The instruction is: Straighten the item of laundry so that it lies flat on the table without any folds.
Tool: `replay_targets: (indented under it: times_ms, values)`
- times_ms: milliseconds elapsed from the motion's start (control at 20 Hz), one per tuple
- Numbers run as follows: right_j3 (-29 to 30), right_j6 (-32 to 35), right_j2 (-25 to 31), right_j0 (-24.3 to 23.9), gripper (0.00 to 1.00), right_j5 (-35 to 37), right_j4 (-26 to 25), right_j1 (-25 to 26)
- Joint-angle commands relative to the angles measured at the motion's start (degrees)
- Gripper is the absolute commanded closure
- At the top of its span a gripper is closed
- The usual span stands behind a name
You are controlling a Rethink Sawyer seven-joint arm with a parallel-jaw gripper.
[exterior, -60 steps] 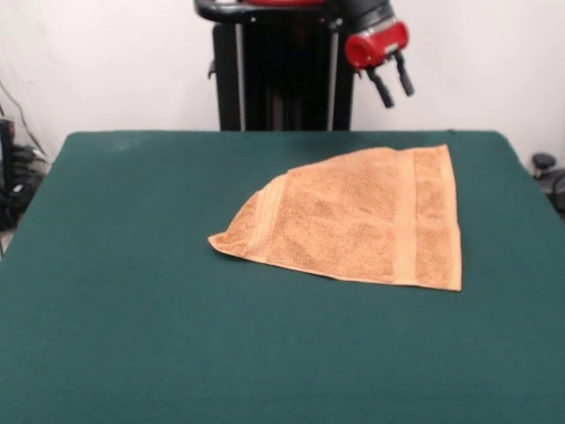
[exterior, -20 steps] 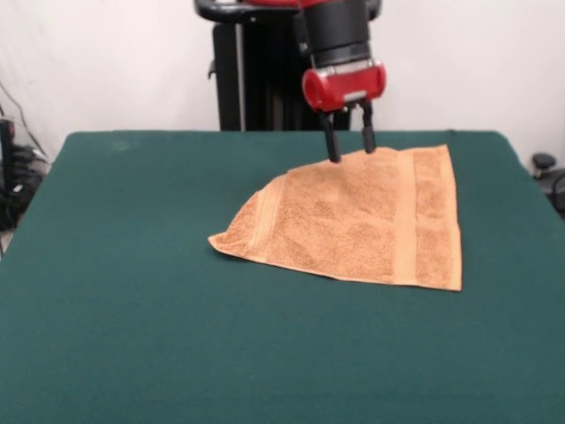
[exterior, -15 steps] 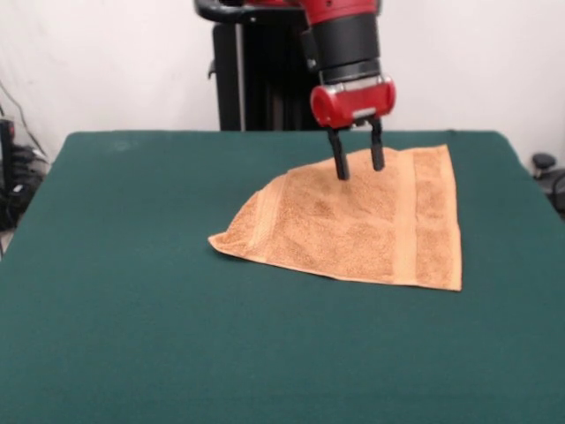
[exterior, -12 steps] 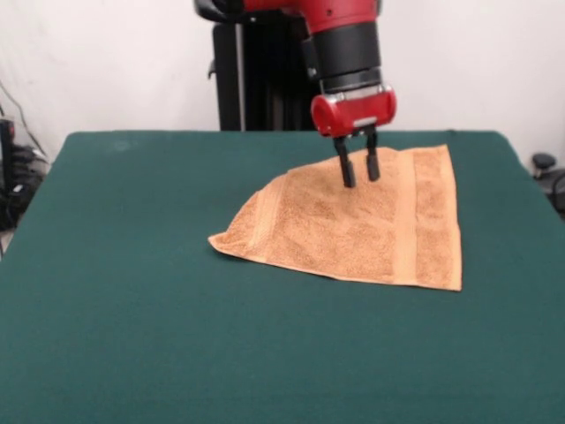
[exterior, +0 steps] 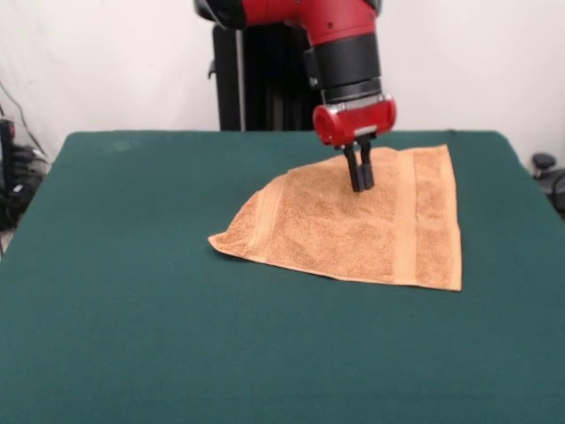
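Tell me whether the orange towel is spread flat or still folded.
Folded. The orange-tan terry towel forms a rough triangle, one part doubled over itself, with woven bands running at different angles on the dark green table.

Towel (exterior: 353, 225): orange-tan terry cloth, nubby pile, flat smooth woven bands | counter (exterior: 132, 309): dark green felt-like cloth, matt | tool (exterior: 359, 184): glossy red housing, matt black fingers

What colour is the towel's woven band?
Same orange-tan as the towel, only flatter; the band shows best in the front view.
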Motion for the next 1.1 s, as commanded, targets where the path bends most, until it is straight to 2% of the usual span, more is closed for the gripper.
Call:
replay_targets:
  times_ms: [50, 300, 550, 800, 900, 1100]
  values:
    - [-5.9, 9.8, -0.2, 3.6, 1.00, -5.5, 3.8, 1.7]
    - [-6.6, 11.3, -0.8, 4.2, 1.00, -12.0, 6.5, 2.3]
    - [-6.2, 11.5, 1.3, 3.2, 1.00, -17.9, 6.2, 2.2]
    - [-5.9, 11.1, 1.5, 2.8, 1.00, -20.1, 5.9, 2.8]
    - [-6.8, 10.0, 0.1, 3.4, 1.00, -20.8, 6.0, 4.9]
    - [-10.0, 7.5, -1.9, 4.9, 1.00, -17.5, 6.5, 9.2]
